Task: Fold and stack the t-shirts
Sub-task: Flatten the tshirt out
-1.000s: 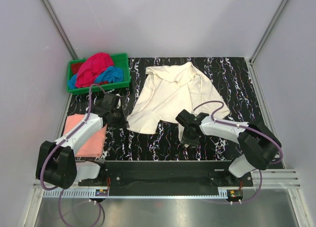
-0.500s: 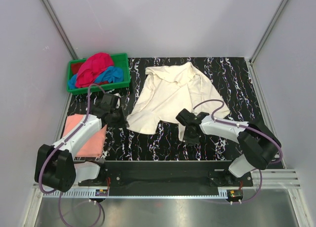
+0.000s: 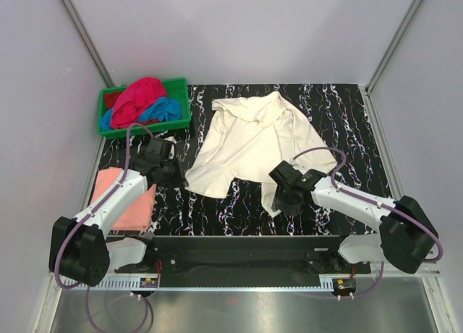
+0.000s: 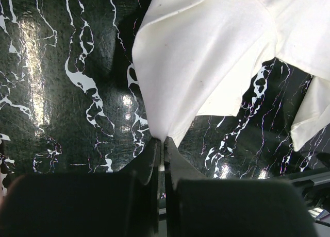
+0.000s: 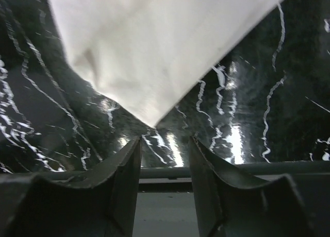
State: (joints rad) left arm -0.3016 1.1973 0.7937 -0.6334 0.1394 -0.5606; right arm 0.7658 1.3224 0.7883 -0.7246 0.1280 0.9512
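The large cream t-shirt (image 3: 249,137) lies spread and rumpled on the black marbled table. My left gripper (image 3: 181,177) is at its near left corner, shut on the tip of the cloth, as the left wrist view shows (image 4: 163,141) with the cream t-shirt (image 4: 206,56) fanning out ahead. My right gripper (image 3: 278,203) is open at the shirt's near right corner. In the right wrist view it (image 5: 165,141) is empty, and the cream corner (image 5: 154,46) ends just ahead of the jaws. A folded salmon-pink t-shirt (image 3: 137,210) lies at the near left. The magenta-red (image 3: 139,98) and blue (image 3: 165,108) t-shirts are piled in the crate.
The green plastic crate (image 3: 155,127) stands at the table's far left corner. White walls close in the table on three sides. The black base rail (image 3: 231,246) of the arms runs along the near edge.
My right arm has swung its elbow out to the right, and its gripper has shifted slightly right and nearer along the cream corner. My left gripper has barely moved.
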